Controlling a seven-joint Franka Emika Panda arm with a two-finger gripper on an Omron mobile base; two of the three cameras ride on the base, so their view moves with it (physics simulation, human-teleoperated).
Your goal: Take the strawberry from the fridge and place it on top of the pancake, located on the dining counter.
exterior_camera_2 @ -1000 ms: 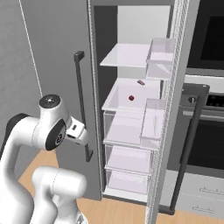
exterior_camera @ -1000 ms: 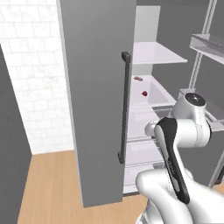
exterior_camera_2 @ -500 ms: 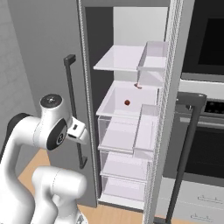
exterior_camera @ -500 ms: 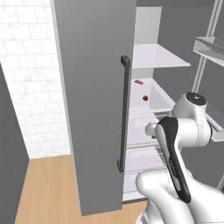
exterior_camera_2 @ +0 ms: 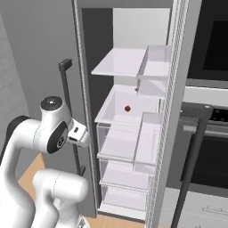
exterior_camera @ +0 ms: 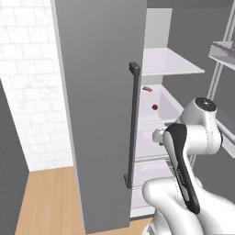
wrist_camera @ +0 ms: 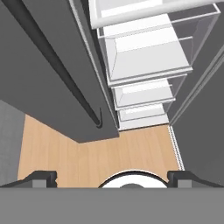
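Fridge (exterior_camera_2: pixel 129 133) stands with both doors swung wide, white shelves and drawers bared. Step in hand, judged: reaching in for the strawberry (exterior_camera_2: pixel 127 108), a tiny bright red round berry lying alone on the white floor of the middle shelf tray, toward its back and roughly midway between its side walls; also seen in the left base view (exterior_camera: pixel 155 107). Not to be confused with the flatter dark red-brown piece (exterior_camera: pixel 147 88) lying further back, near the tray's rear edge. Gripper (wrist_camera: pixel 111 176) spread to its widest, holding nothing, pointed down at the wooden floor (wrist_camera: pixel 96 159) before the lower drawers, well apart from the berry. To do it well: raise and level the hand to shelf height, enter between the left door's dark bar handle (exterior_camera: pixel 132 124) and the right door's shelves, clear the tray's front lip, come down over the berry with tips either side, close gently since so small and round a thing would likely roll or slip
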